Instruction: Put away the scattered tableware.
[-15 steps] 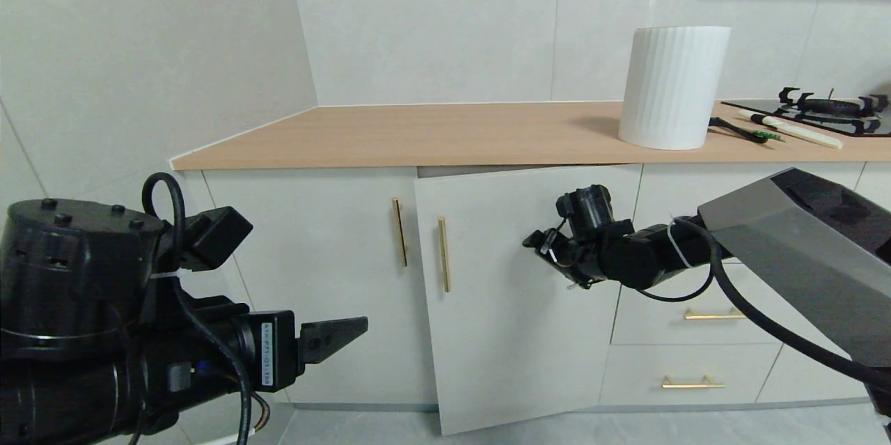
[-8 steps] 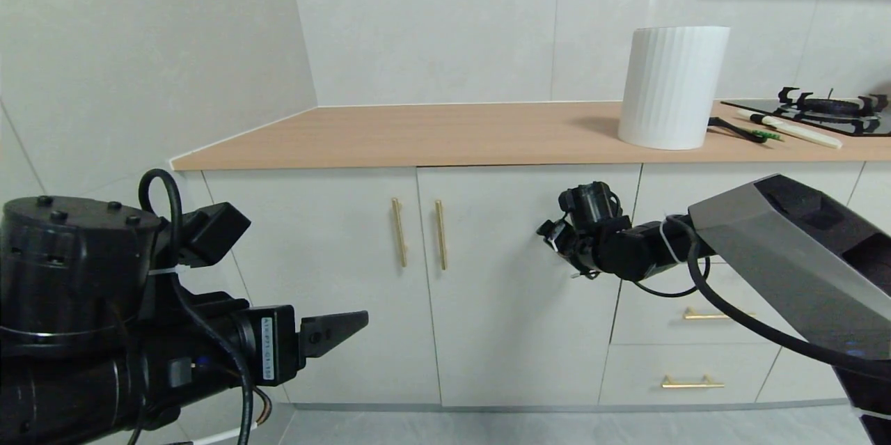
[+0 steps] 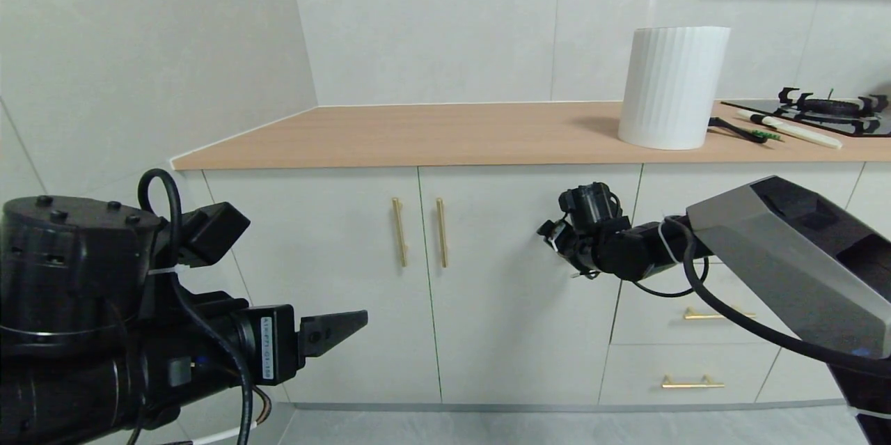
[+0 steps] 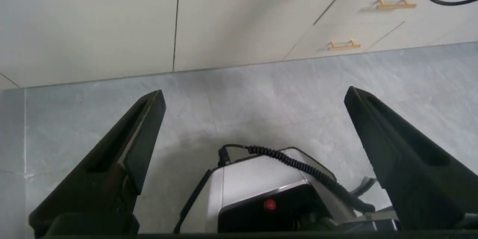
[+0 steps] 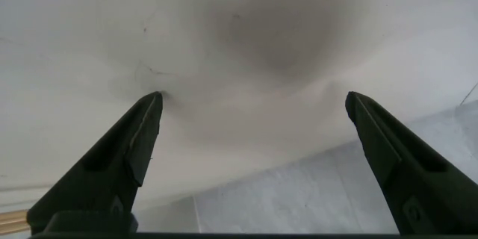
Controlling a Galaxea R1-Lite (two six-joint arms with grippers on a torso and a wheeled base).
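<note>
Okay, tableware [image 3: 773, 128] lies on counter [image 3: 431, 131] just beside ribbed canister [image 3: 672, 86], by stove [image 3: 828, 107]: thin, light, stiff pcs, prob. slippery, so pinch mid-shaft. Right gripper [image 3: 548, 235] jaws spread wide, tips at closed cabinet door [image 3: 515, 306]; left gripper [image 4: 254, 101] jaws apart too, over floor [image 4: 246, 112].

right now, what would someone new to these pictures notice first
A tall white ribbed container stands on the wooden counter, near the stove. Lower down, the right arm's tool, open, faces a shut cabinet door at close range. The left tool hangs open low on the left, above the floor.
</note>
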